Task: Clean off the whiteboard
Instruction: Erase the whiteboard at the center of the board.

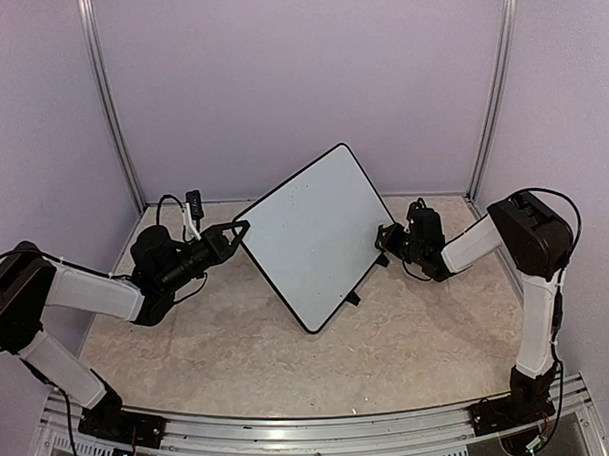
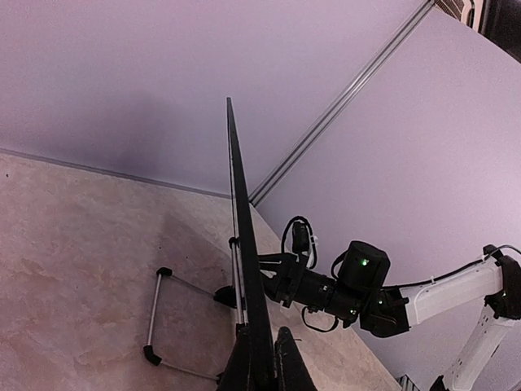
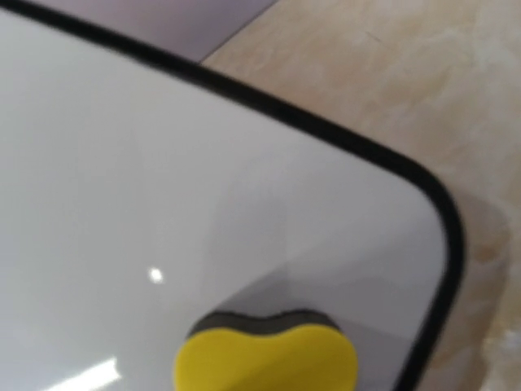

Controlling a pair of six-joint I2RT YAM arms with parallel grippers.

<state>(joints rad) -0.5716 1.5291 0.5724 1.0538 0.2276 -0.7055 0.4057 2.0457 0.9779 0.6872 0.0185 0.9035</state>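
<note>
The large, thin, black-rimmed whiteboard (image 1: 310, 238) (image 2: 244, 244) (image 3: 163, 179) stood tilted near the middle of the pale marbled table (image 1: 239, 360). It was turned so that one rounded corner pointed up toward the back wall and another down toward the arm bases. Its silver metal stand (image 1: 353, 297) (image 2: 153, 314) rested on the table behind it.

The left gripper (image 1: 242, 228) (image 2: 264, 362) had the board's left corner. In the left wrist view the board ran edge-on as a thin dark line, with one finger pressed on each face, narrow and clamped on the rim.

The right gripper (image 1: 385, 240) was at the opposite, right-hand corner. Its wrist view showed a yellow sponge block with a dark top layer (image 3: 264, 362) carried at its tip, just inside the curved black rim and over the white face. The fingers themselves were out of that frame, and whether the sponge touched the surface could not be told.

Bare table lay open in front of the board and to both sides below the forearms. The lilac walls (image 1: 299, 78) closed in behind, near the upper corner. Past the right corner's rim a broad area of table showed.
</note>
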